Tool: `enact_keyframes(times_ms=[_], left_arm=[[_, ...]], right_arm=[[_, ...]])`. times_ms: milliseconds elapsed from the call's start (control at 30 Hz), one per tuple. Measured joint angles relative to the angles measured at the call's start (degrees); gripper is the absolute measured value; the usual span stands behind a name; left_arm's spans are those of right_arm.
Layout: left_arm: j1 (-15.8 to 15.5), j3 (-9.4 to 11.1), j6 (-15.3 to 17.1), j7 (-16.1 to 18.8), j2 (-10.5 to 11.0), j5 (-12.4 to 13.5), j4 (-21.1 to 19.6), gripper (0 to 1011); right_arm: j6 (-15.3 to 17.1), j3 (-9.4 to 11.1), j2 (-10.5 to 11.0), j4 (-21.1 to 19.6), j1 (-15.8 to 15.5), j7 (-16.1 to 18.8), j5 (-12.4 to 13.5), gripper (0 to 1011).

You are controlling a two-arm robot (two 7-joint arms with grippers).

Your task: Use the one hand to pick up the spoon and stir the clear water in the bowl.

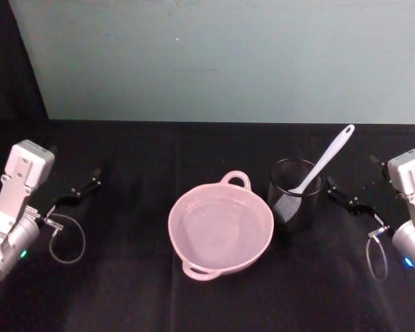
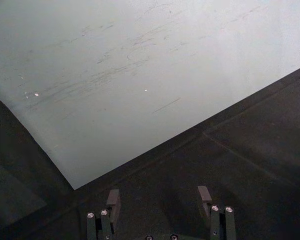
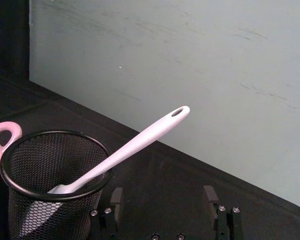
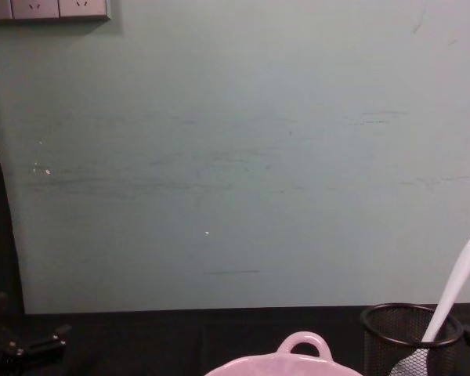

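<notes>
Spoon (image 1: 325,160), slim white plastic, standing head-down in the black wire-mesh cup (image 1: 294,200), right of the worktop's (image 1: 124,290) middle. Paddle head half veiled behind the mesh. Handle leaning out over the cup's rim toward the far right corner, with the hole at its end plain in the right wrist view. Untouched by either gripper.

Just left of the cup, at the worktop's middle, the bowl (image 1: 256,214): pale pink, smooth, round, with arched loops on its near and far rim. Water in it hard to make out. Cut off below the rim in the chest view.

Right gripper (image 1: 342,197) close beside the cup, toward the right edge, fingers spread and bare. Left gripper (image 1: 83,187) near the left edge, likewise released.
</notes>
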Motion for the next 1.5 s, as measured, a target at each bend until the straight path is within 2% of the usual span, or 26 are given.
enact_keyframes(times_ms=[1500], left_arm=[[0.00, 0.00, 0.00, 0.00, 0.00, 0.00, 0.00, 1005]], right_arm=[[0.00, 0.00, 0.00, 0.00, 0.00, 0.00, 0.00, 1011]])
